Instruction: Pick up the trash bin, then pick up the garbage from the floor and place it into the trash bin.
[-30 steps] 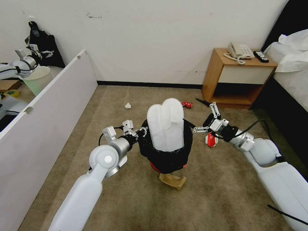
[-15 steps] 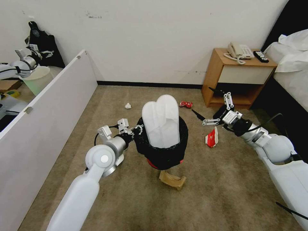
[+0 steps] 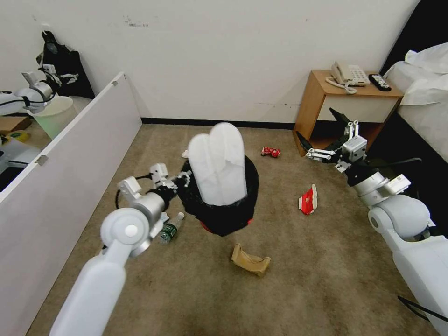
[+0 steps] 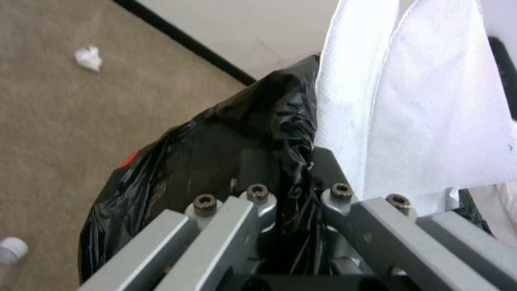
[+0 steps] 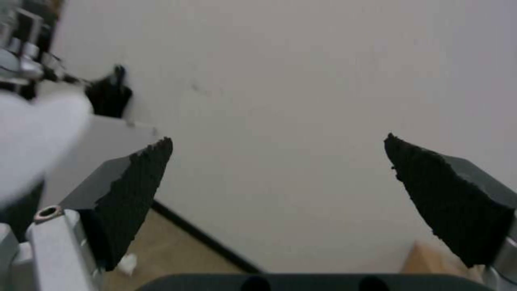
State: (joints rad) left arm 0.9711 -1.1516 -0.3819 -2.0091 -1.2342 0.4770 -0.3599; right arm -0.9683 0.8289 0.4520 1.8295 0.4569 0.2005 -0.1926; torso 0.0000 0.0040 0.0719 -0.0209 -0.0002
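- The left tool (image 3: 183,178) is clamped on the rim of the trash bin (image 3: 219,205), pinching the crinkly black bag (image 4: 215,145) that drapes over the edge; in the left wrist view the metal fingers (image 4: 258,202) close on a fold of that plastic.
- The trash bin hangs from the left tool above the floor (image 3: 303,261), tilted a little, with its red base showing under the bag.
- Two flat white slippers (image 3: 218,161) stand upright in the bin, side by side, well over half their length rising above the rim.
- The right tool (image 3: 322,140) is raised in the air in front of the wooden nightstand (image 3: 322,105), its jaws wide apart and holding nothing; the right wrist view shows its black pads (image 5: 135,194) spread against the pale wall.
- On the carpet lie more pieces of garbage: a clear bottle with a green label (image 3: 170,228) just beside the left arm, a brown paper bag (image 3: 250,260) in front of the bin, a red-white carton (image 3: 308,199) to the right, a crushed red can (image 3: 270,151) nearer the wall, and a white paper wad (image 4: 89,57) beyond the bin.
- A telephone (image 3: 347,74) and a remote (image 3: 379,81) sit on top of the nightstand.
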